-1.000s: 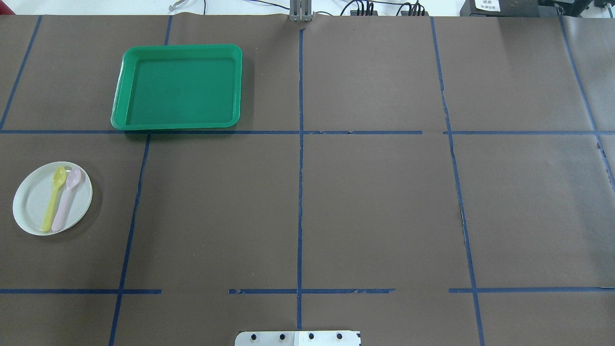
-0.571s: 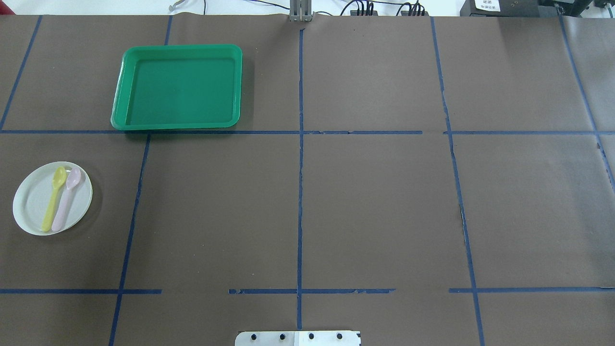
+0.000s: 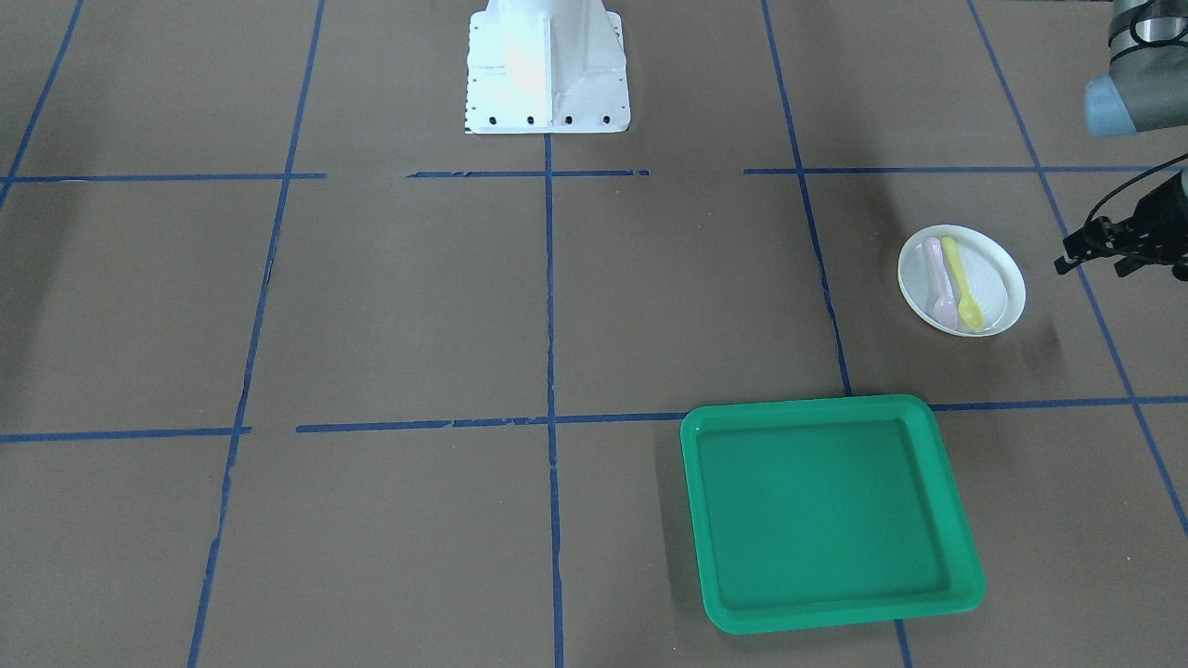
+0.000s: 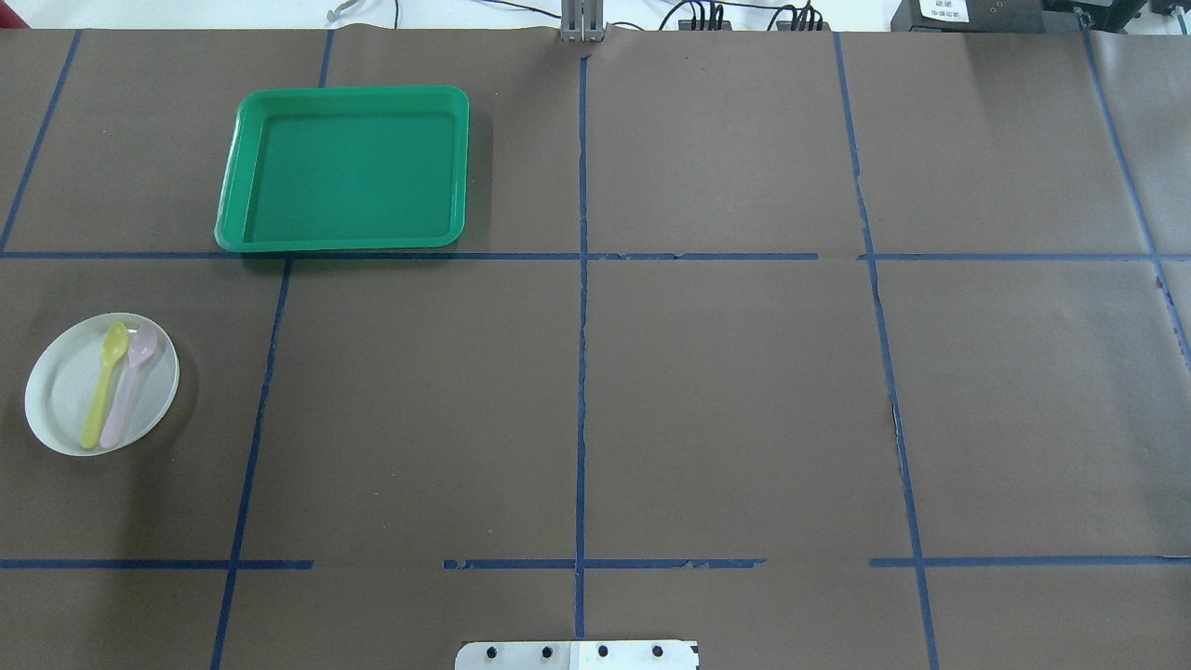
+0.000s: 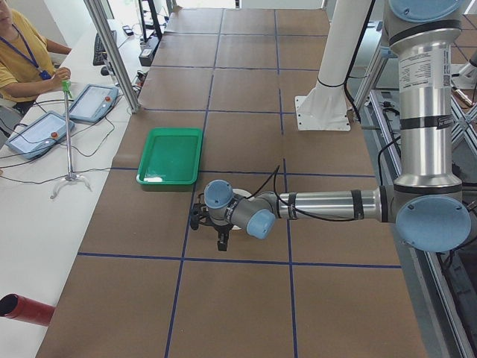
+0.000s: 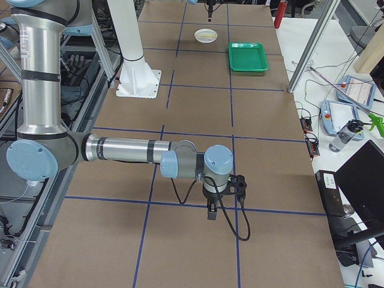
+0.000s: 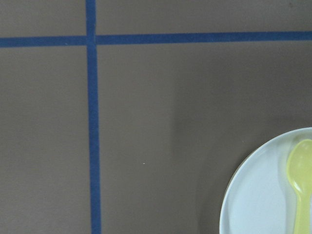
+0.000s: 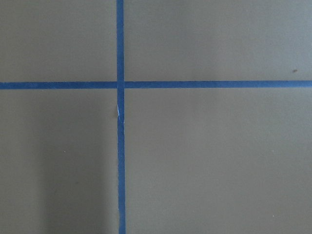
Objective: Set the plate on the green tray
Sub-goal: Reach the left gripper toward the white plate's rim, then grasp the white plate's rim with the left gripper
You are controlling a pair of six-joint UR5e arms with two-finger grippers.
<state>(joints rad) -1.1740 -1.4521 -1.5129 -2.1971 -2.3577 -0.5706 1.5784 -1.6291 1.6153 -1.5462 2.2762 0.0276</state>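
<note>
The left gripper [image 3: 1067,264] shows only partly at the front view's edge, but its fingers are spread. The right gripper [image 6: 211,211] appears only in a side view — it is likewise open. The plate [image 4: 65,395] — small, round, white, with a shallow rim — sits on the brown table [image 4: 726,391], holding a yellow spoon [image 4: 104,381] and a pink spoon [image 4: 130,381] side by side. The green tray [image 4: 344,167] lies well apart.

left arm [image 5: 328,205] stretched out low and horizontal, left gripper [image 5: 223,245] pointing down, jaws open, right arm [image 6: 120,150] likewise low and horizontal, right gripper [image 6: 212,214] pointing down, open
</note>
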